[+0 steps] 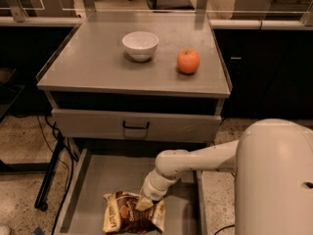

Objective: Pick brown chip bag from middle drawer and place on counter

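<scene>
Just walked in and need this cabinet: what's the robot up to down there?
The robot's arm reaches down into the open middle drawer, its gripper at the top edge of the brown chip bag, which lies on the drawer floor, not yet lifted. On the counter above stand a white bowl and an orange fruit, apart from each other.

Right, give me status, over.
End effector down at the bag's top edge. Bag flat in the open drawer. Bowl and orange on the counter.
</scene>
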Robot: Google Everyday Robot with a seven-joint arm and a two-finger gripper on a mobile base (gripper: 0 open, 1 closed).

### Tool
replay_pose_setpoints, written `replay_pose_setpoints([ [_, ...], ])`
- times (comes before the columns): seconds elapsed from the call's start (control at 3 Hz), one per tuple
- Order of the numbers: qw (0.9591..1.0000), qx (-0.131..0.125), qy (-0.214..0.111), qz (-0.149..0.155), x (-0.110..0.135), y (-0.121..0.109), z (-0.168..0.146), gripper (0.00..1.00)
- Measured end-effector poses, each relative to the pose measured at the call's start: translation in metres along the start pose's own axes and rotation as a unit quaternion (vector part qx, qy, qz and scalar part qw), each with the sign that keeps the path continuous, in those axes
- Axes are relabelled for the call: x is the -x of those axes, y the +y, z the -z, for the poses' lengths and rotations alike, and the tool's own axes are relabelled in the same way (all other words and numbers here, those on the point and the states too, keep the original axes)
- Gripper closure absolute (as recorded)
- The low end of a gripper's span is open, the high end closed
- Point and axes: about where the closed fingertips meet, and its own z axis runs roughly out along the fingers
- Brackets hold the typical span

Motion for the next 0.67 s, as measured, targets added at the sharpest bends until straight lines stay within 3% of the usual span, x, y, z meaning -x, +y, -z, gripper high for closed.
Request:
replay_pose_setpoints([
  [0.67, 0.9997, 0.011, -0.003, 0.021, 0.045, 0.014, 0.060, 1.00],
])
